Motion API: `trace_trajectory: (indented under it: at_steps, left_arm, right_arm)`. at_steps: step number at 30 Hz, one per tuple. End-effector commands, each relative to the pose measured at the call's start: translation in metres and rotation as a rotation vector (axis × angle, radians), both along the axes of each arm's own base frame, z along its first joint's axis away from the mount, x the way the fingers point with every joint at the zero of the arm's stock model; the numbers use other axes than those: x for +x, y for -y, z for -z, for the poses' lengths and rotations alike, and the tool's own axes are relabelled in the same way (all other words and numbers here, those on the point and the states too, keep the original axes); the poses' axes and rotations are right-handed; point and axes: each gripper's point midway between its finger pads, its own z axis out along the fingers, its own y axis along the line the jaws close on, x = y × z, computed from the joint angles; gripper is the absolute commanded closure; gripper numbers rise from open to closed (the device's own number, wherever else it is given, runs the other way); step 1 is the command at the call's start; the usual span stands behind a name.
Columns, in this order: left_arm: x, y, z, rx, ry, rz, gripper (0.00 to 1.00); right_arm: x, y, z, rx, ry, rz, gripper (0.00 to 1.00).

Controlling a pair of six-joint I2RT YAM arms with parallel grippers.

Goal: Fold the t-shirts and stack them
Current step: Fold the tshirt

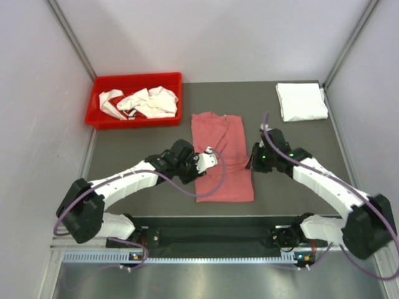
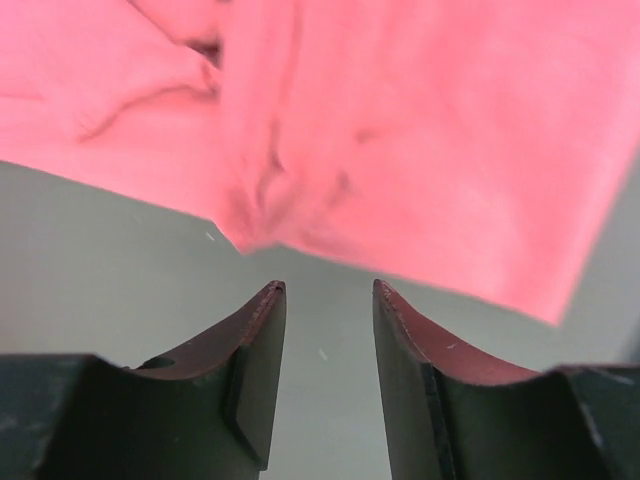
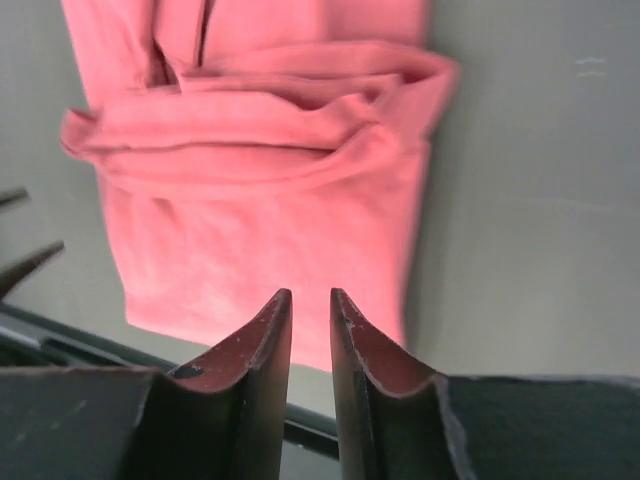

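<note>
A dusty pink-red t-shirt (image 1: pixel 222 156) lies flat mid-table, folded lengthwise into a long strip. My left gripper (image 1: pixel 214 158) is at its left edge. In the left wrist view that gripper (image 2: pixel 328 290) stands open over bare table, just short of the shirt's hem (image 2: pixel 400 150), holding nothing. My right gripper (image 1: pixel 253 161) is at the shirt's right edge. Its jaws (image 3: pixel 311 295) stand a narrow gap apart above the pink cloth (image 3: pixel 260 200), with nothing between them. A folded white t-shirt (image 1: pixel 301 101) rests at the back right. Crumpled white t-shirts (image 1: pixel 144 103) lie in a bin.
The red plastic bin (image 1: pixel 100 117) stands at the back left of the dark table mat (image 1: pixel 137 140). Grey walls close in both sides and the back. A black rail (image 1: pixel 212 235) runs along the near edge between the arm bases.
</note>
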Motion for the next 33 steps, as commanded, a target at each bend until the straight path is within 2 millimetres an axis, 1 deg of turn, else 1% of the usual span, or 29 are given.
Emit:
trace_trajectory:
  at_steps: [1, 2, 3, 4, 5, 6, 7, 8, 9, 10, 11, 12, 13, 14, 15, 16, 17, 19, 20, 21, 22, 24, 28, 29, 30, 31, 32, 33]
  left_arm:
    - [0.034, 0.015, 0.002, -0.041, 0.108, -0.065, 0.54]
    - [0.041, 0.017, 0.005, -0.049, 0.127, -0.067, 0.53]
    - [0.044, 0.019, 0.006, -0.054, 0.151, -0.056, 0.52]
    - [0.045, 0.017, 0.015, -0.045, 0.156, -0.056, 0.50]
    - [0.052, 0.021, 0.011, -0.067, 0.194, -0.057, 0.49]
    - [0.058, 0.025, 0.008, -0.081, 0.227, -0.054, 0.48]
    - [0.063, 0.025, 0.012, -0.072, 0.233, -0.064, 0.48]
    - [0.070, 0.027, 0.010, -0.073, 0.258, -0.079, 0.48]
    - [0.075, 0.027, 0.010, -0.067, 0.270, -0.091, 0.48]
    - [0.078, 0.028, 0.016, -0.053, 0.272, -0.097, 0.50]
    - [0.082, 0.029, 0.017, -0.056, 0.284, -0.103, 0.53]
    - [0.087, 0.024, 0.020, -0.036, 0.303, -0.126, 0.56]
    - [0.087, 0.022, 0.028, -0.018, 0.297, -0.133, 0.59]
    - [0.089, 0.020, 0.032, -0.009, 0.299, -0.141, 0.66]
    - [0.091, 0.019, 0.033, -0.003, 0.304, -0.150, 0.69]
    - [0.094, 0.017, 0.037, 0.008, 0.298, -0.160, 0.71]
    - [0.096, 0.016, 0.037, 0.000, 0.294, -0.180, 0.74]
    - [0.106, 0.012, 0.028, -0.031, 0.295, -0.222, 0.75]
    - [0.108, 0.011, 0.025, -0.056, 0.279, -0.249, 0.73]
    - [0.111, 0.014, 0.016, -0.094, 0.269, -0.247, 0.72]
    - [0.115, 0.007, 0.015, -0.094, 0.259, -0.272, 0.70]
    - [0.118, 0.009, 0.011, -0.123, 0.248, -0.268, 0.66]
    - [0.133, 0.001, 0.015, -0.104, 0.255, -0.311, 0.64]
    - [0.137, 0.000, 0.015, -0.116, 0.253, -0.329, 0.64]
    - [0.145, -0.004, 0.012, -0.111, 0.271, -0.363, 0.63]
    - [0.151, -0.008, 0.013, -0.113, 0.267, -0.385, 0.60]
    - [0.153, -0.006, 0.010, -0.130, 0.261, -0.400, 0.59]
    - [0.158, -0.006, 0.006, -0.143, 0.266, -0.410, 0.58]
  right_arm:
    - [0.002, -0.039, 0.019, 0.034, -0.039, -0.130, 0.78]
    - [0.001, -0.046, 0.022, 0.057, -0.054, -0.149, 0.78]
    - [0.006, -0.052, 0.028, 0.070, -0.052, -0.149, 0.79]
    - [0.007, -0.056, 0.030, 0.076, -0.055, -0.155, 0.79]
    - [0.008, -0.058, 0.033, 0.078, -0.059, -0.160, 0.79]
    - [0.010, -0.059, 0.040, 0.068, -0.076, -0.160, 0.80]
    - [0.013, -0.060, 0.044, 0.063, -0.076, -0.161, 0.80]
    - [0.013, -0.061, 0.054, 0.050, -0.102, -0.161, 0.80]
    - [0.017, -0.063, 0.056, 0.054, -0.096, -0.163, 0.80]
    - [0.018, -0.064, 0.059, 0.051, -0.101, -0.162, 0.80]
    - [0.021, -0.065, 0.065, 0.042, -0.114, -0.162, 0.80]
    - [0.024, -0.067, 0.067, 0.040, -0.109, -0.161, 0.80]
    - [0.027, -0.067, 0.069, 0.035, -0.107, -0.156, 0.80]
    - [0.030, -0.066, 0.074, 0.018, -0.113, -0.148, 0.80]
    - [0.038, -0.069, 0.071, 0.020, -0.096, -0.150, 0.80]
    - [0.042, -0.070, 0.071, 0.015, -0.091, -0.147, 0.80]
    - [0.049, -0.073, 0.070, 0.018, -0.085, -0.144, 0.80]
    - [0.056, -0.075, 0.068, 0.018, -0.073, -0.137, 0.80]
    - [0.062, -0.076, 0.065, 0.022, -0.065, -0.134, 0.81]
    - [0.065, -0.075, 0.064, 0.022, -0.062, -0.127, 0.81]
    - [0.069, -0.074, 0.064, 0.017, -0.057, -0.117, 0.81]
    - [0.076, -0.075, 0.065, 0.014, -0.057, -0.105, 0.81]
    - [0.097, -0.072, 0.069, 0.002, -0.042, -0.077, 0.80]
    - [0.106, -0.075, 0.063, 0.009, -0.018, -0.069, 0.80]
    - [0.110, -0.076, 0.059, 0.008, -0.004, -0.062, 0.80]
    - [0.117, -0.073, 0.056, -0.007, 0.018, -0.043, 0.80]
    - [0.126, -0.075, 0.050, -0.004, 0.042, -0.031, 0.80]
    - [0.131, -0.074, 0.049, -0.009, 0.052, -0.019, 0.80]
